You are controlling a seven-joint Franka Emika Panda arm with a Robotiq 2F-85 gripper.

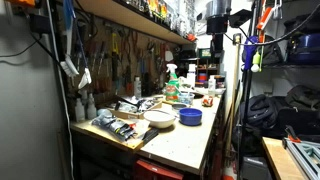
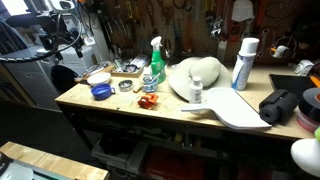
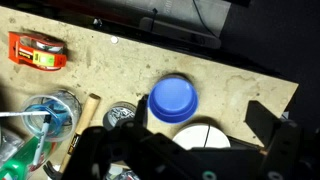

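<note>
Blue round plastic bowl point(image 3: 172, 98), smooth and glossy with a slightly raised rim, sits on the pale, speckled plywood counter point(image 3: 110, 75) near its front edge. In the wrist view it lies just ahead of the black pincer point(image 3: 185, 140), whose fingers are spread wide with nothing between them but open air above the counter. Touching or just beside the blue bowl on the pincer's side is a deep white round bowl point(image 3: 205, 136), half hidden under the pincer's body. In an exterior view the blue bowl point(image 2: 100, 91) stands at the counter's end, close to that white bowl point(image 2: 98, 76).

An orange, boxy tape-like pack point(image 3: 38, 50) with a bright label lies well apart from the bowl. Its print is too small to read. Nearer are a small round metal tin point(image 3: 122, 114), a plain wooden stick handle point(image 3: 82, 122) and a clear jar point(image 3: 50, 114) with blue-green contents.

A green translucent spray bottle point(image 2: 155, 62) with a white label stands further along the counter, and a tall white aerosol can point(image 2: 243, 62) with a white cap beyond it. The writing on both is illegible.
</note>
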